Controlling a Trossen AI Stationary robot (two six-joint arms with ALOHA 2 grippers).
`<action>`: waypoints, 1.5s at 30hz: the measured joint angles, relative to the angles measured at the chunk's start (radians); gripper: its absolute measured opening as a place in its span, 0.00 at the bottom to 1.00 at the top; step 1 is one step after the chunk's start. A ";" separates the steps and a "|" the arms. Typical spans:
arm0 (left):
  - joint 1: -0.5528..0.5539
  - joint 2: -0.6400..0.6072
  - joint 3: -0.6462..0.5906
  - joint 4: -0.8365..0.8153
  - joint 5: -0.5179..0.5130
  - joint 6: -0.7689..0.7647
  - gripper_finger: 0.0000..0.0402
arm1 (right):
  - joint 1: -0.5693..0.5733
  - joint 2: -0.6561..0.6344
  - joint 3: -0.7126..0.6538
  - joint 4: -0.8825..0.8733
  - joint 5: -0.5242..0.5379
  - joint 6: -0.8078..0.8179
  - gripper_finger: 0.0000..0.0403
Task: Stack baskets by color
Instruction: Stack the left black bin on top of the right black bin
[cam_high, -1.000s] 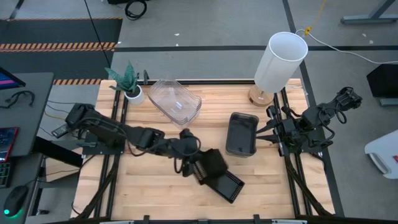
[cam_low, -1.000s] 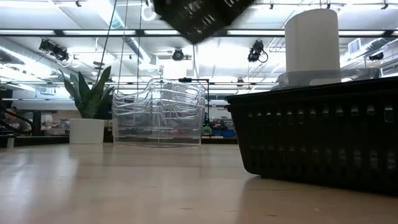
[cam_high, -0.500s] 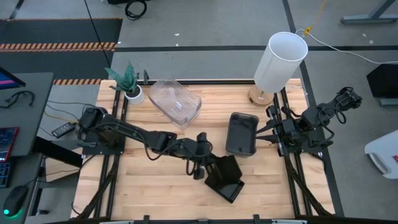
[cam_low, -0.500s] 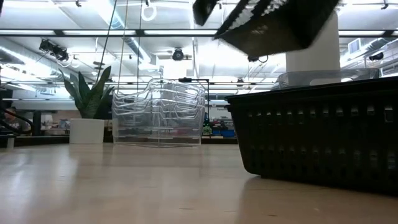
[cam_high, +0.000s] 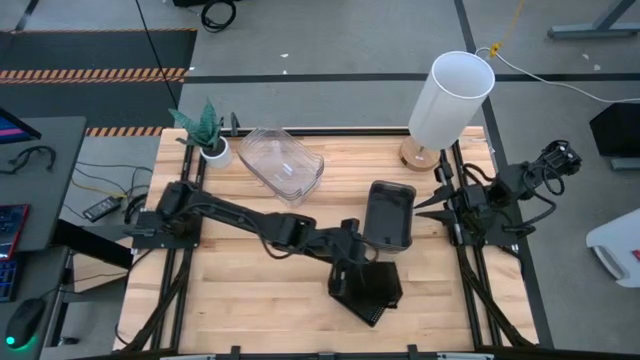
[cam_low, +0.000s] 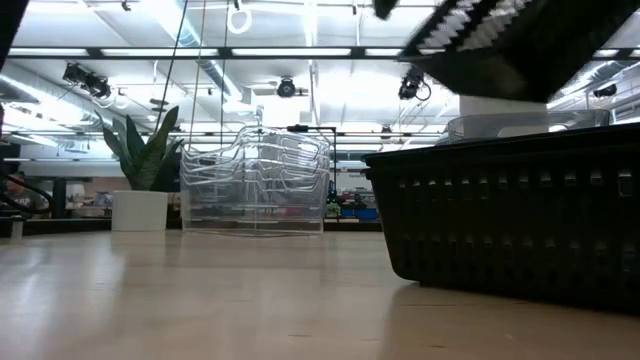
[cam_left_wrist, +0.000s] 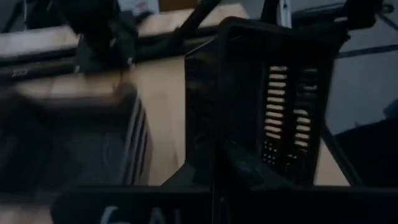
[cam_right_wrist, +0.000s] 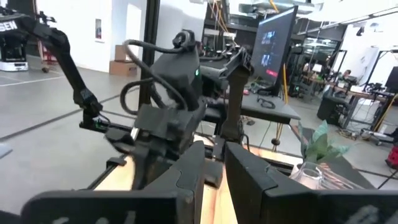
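The left arm reaches across the table and its left gripper has the fingers pinched on the rim of a black basket, which it holds tilted in the air near the front middle of the table; in the low view this basket hangs above the table, over the nearer dark basket. The grey baskets stand nested on the table just behind it, toward the right side, and another black basket on the table is the dark wall close to the low camera. The clear baskets sit stacked at the back left, near the small plant. A white lamp stands at the back right. The right gripper waits at the right edge, beside the grey baskets, its fingers a little apart and holding nothing
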 joint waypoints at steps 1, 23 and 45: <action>0.003 0.019 0.023 0.000 0.014 0.015 0.03 | 0.000 -0.006 0.000 -0.004 0.000 0.001 0.18; 0.045 0.095 0.058 -0.184 0.306 0.249 0.03 | 0.000 -0.016 -0.001 -0.029 -0.010 0.007 0.18; -0.007 0.095 0.058 -0.223 0.197 0.266 0.19 | 0.000 -0.016 -0.001 -0.034 -0.011 0.015 0.18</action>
